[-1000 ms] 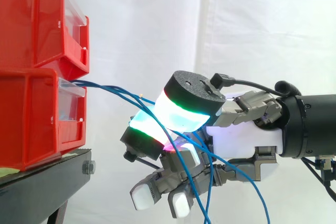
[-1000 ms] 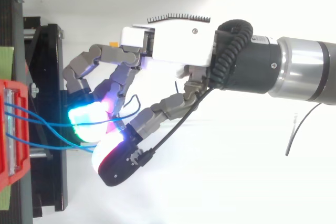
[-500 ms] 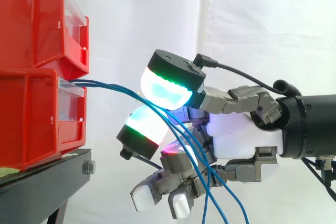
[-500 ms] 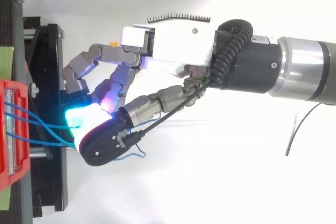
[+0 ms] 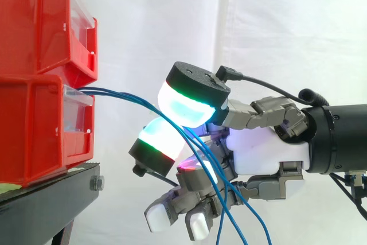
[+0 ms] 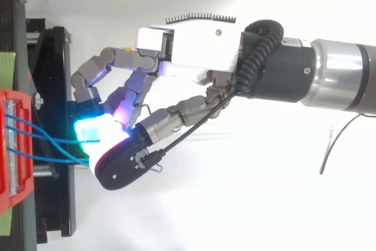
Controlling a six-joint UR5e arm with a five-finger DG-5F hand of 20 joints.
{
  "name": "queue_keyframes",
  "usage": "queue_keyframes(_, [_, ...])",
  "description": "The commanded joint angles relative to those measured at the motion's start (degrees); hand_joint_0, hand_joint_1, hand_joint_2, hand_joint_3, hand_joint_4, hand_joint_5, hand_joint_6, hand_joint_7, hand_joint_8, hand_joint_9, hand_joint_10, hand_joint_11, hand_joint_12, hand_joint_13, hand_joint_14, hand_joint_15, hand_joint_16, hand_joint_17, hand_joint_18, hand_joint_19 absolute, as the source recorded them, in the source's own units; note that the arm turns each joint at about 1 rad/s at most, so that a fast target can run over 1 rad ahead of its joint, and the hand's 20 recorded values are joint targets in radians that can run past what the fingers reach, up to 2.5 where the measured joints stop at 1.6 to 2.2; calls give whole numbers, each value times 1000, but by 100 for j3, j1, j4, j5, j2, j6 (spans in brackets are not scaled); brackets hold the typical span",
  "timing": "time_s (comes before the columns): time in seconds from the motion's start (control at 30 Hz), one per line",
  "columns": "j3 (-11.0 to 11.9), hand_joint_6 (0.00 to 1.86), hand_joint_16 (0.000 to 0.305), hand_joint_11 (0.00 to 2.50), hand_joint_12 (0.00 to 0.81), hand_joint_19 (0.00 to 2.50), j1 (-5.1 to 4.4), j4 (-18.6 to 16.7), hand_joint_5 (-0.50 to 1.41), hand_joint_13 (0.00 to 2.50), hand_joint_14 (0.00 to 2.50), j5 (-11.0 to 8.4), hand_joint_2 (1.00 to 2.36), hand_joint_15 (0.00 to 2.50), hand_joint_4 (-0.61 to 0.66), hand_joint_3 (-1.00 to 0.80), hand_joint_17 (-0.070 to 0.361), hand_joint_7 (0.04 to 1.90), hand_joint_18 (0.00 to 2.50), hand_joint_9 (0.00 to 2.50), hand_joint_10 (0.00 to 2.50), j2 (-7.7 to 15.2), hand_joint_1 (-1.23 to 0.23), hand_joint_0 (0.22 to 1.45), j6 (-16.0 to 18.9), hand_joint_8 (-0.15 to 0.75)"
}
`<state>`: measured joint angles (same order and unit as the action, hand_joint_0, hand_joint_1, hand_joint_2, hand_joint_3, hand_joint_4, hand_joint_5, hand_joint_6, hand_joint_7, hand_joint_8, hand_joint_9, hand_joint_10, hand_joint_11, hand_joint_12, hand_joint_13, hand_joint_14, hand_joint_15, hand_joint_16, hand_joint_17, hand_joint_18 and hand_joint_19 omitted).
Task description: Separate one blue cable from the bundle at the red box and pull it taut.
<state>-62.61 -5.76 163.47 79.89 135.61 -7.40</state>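
So the hand (image 5: 264, 153) is curled round the blue cables (image 5: 129, 97) spilling from the lower red bin's (image 5: 34, 130) front edge, thumb above, fingers (image 5: 159, 142) below, probably to single one out, and none looks taut yet.

No print can be read; the wrist's small label (image 6: 288, 42) is illegible.
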Motion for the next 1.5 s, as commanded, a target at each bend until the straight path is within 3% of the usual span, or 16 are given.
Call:
queue_keyframes(0.0, [-5, 834, 48, 963, 380, 697, -4, 0, -117, 813, 17, 1, 1000, 441, 42, -498, 107, 1249, 830, 1222, 25, 0, -716, 601, -7, 323])
queue_keyframes(0.07, [-5, 827, 51, 947, 396, 695, -4, 0, -118, 812, 18, 1, 1000, 438, 54, -500, 115, 1235, 836, 1220, 26, 0, -657, 536, -7, 333])
queue_keyframes(0.27, [3, 793, 50, 940, 388, 701, -4, -26, -114, 810, 16, 1, 1000, 434, 64, -500, 113, 1174, 837, 1222, 27, 0, -482, 557, 2, 324])
queue_keyframes(0.4, [3, 771, 50, 930, 386, 707, -13, -9, -112, 808, 18, 1, 1000, 438, 63, -500, 112, 1200, 834, 1220, 27, 0, -438, 579, 2, 320])
queue_keyframes(0.67, [3, 763, 50, 931, 388, 718, -4, 0, -117, 797, 18, 1, 1000, 435, 64, -500, 112, 1203, 827, 1209, 27, 0, -490, 590, 2, 326])
queue_keyframes(0.9, [3, 782, 49, 945, 389, 710, -4, -26, -117, 795, 18, -8, 1017, 436, 63, -259, 111, 1207, 830, 1199, 27, 0, -573, 602, 2, 332])
queue_keyframes(1.17, [3, 807, 50, 946, 392, 705, -4, -35, -129, 792, 18, -26, 1022, 436, 19, -144, 113, 1213, 831, 1180, 28, 0, -662, 588, 11, 334])
queue_keyframes(1.27, [3, 805, 50, 941, 387, 707, -13, -44, -127, 791, 17, -35, 1019, 446, 37, -189, 112, 1174, 825, 1186, 27, 0, -654, 583, 11, 327])
queue_keyframes(1.33, [3, 789, 50, 935, 389, 705, -21, -17, -122, 802, 17, -43, 1011, 440, 61, -373, 113, 1185, 829, 1201, 27, 0, -628, 578, 11, 327])
queue_keyframes(1.47, [3, 751, 51, 926, 392, 710, -30, -35, -114, 803, 18, -43, 1000, 441, 75, -499, 115, 1193, 836, 1209, 26, 0, -571, 561, 11, 327])
